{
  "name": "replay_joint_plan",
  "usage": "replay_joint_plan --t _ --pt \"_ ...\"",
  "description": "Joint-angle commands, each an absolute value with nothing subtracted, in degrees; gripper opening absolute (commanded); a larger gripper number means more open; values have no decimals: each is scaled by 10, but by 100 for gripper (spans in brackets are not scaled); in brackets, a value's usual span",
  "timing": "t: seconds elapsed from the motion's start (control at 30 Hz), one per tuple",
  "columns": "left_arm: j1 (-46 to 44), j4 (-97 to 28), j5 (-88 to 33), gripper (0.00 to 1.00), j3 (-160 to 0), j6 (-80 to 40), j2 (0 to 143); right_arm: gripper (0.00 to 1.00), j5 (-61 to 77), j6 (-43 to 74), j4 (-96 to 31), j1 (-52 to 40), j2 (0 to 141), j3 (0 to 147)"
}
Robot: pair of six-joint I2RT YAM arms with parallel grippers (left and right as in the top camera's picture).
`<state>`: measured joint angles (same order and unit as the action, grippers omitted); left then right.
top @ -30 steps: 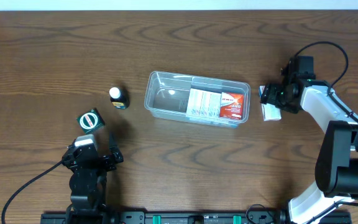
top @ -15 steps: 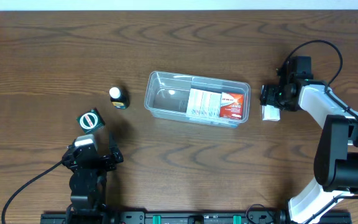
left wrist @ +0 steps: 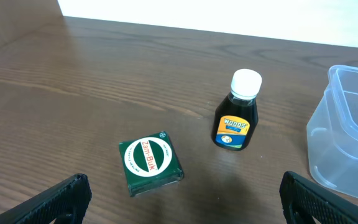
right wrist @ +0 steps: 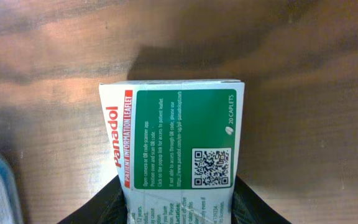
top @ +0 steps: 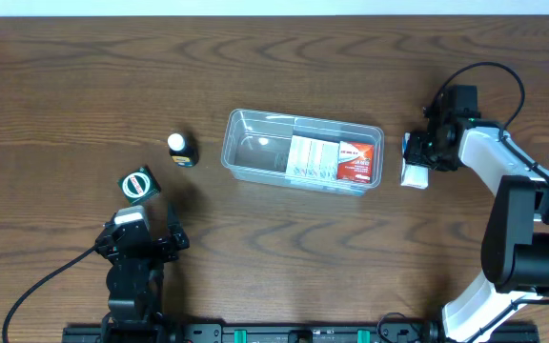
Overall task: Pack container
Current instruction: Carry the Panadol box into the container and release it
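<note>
the clear plastic container is sitting near the middle of the wooden table. its left half is showing bare floor. in its right half a red and white box is lying against the right wall, and some white packs are lying just beside it.

just past the container's right end, the right gripper is pinching a green and white panadol box. its dark fingers are pressing on both long sides of the box. the box is staying apart from the container.

to the left of the container, a small dark woods bottle with a white cap is standing upright. a green zam-buk tin is lying flat near it, closer to the left gripper. the left gripper is hanging low over the table with its fingers spread wide, holding nothing.
</note>
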<state>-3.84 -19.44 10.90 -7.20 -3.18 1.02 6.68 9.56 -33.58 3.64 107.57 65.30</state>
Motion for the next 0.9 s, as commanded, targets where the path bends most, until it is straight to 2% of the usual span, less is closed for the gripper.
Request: replay_joint_plan --t 0.0,0.17,0.37,0.47,0.6,0.87 --pt "-36 -201 110 98 -61 -39 10 41 75 91 -371 37 1026 715" --pt "-36 -201 110 98 -61 -39 10 36 123 91 -449 6 977 814" --pt "-36 -201 110 98 -61 -39 10 30 149 35 -453 -88 955 871" --pt "-36 -201 110 98 -61 -39 10 30 149 -44 -450 -144 958 872" --pt "-36 -201 110 98 -61 -39 10 29 148 -204 -461 -214 970 872" --pt "-36 -201 110 98 -61 -39 10 11 134 -392 -461 -268 1009 872"
